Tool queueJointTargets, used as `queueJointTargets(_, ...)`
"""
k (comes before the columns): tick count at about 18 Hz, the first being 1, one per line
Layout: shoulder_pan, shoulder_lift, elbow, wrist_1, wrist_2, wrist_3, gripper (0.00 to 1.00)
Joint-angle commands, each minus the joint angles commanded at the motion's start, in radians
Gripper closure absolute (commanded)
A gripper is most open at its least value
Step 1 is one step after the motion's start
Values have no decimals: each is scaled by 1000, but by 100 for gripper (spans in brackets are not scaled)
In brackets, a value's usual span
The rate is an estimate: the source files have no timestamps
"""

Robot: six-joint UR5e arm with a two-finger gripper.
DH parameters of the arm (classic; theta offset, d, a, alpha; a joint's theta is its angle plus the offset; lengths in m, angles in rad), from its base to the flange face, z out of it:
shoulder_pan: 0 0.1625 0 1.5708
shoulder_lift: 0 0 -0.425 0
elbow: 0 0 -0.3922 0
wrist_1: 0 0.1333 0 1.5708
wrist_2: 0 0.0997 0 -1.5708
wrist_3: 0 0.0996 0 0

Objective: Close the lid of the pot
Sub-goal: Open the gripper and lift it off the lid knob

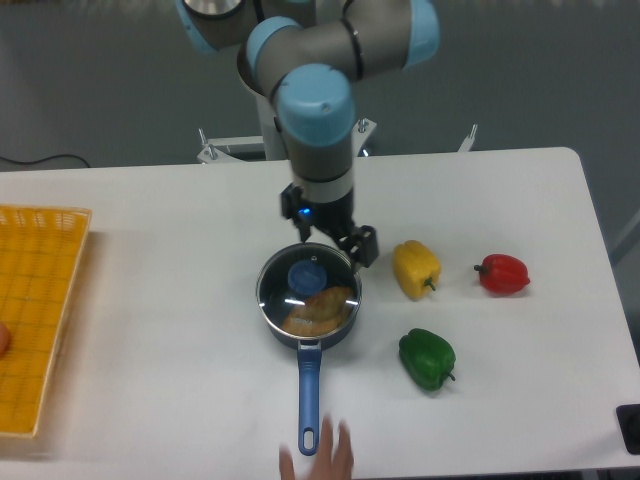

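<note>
lid (307, 293) seated on pot (309, 335), fingers (335, 245) above (spread, holding nothing)

1. Even, diffuse overhead light; white table (150, 260) bright, grey backdrop dimmer
2. Soft short shadows under peppers (427, 360)
3. Faint glare on lid (308, 296) glass
4. Overall soft focus, slight compression blur; hand (320, 460) at bottom edge blurred
</note>
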Motion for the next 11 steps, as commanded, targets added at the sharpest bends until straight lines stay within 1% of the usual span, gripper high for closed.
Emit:
queueJointTargets(3,80,-3,26,-5,2,204,0)
queueJointTargets(4,117,-12,43,-26,3,276,0)
queueJointTargets(6,158,-26,64,-41,9,348,0)
queueJointTargets(9,190,-52,84,-48,64,422,0)
queueJointTargets(11,215,-55,89,-48,71,468,0)
